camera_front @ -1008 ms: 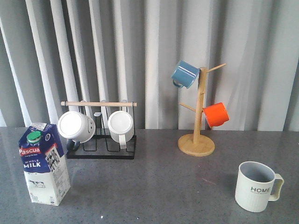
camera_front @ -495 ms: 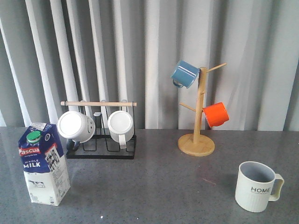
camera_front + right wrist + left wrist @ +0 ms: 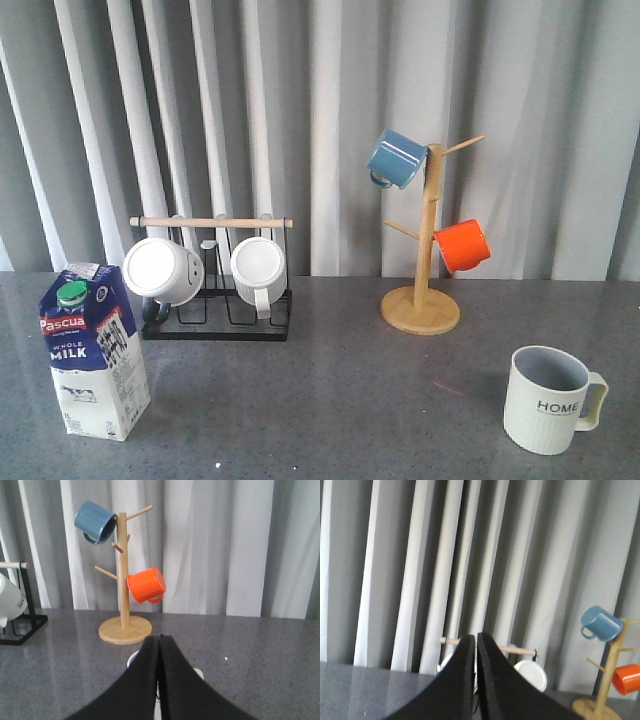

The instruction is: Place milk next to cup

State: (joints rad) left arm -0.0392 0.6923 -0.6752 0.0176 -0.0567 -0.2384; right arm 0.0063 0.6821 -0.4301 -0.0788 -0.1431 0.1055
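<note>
The milk, a blue-and-white carton with a green cap, stands upright at the front left of the grey table. The cup, a pale smooth mug lettered "HOME", stands at the front right with its handle to the right. Neither gripper shows in the front view. In the left wrist view my left gripper is shut on nothing and faces the mug rack; the milk is out of that view. My right gripper is shut and empty, and slivers of the cup's rim show behind its fingers.
A black wire rack with a wooden bar holds two white mugs at the back left. A wooden mug tree at the back right carries a blue mug and an orange mug. A pleated grey curtain closes the back.
</note>
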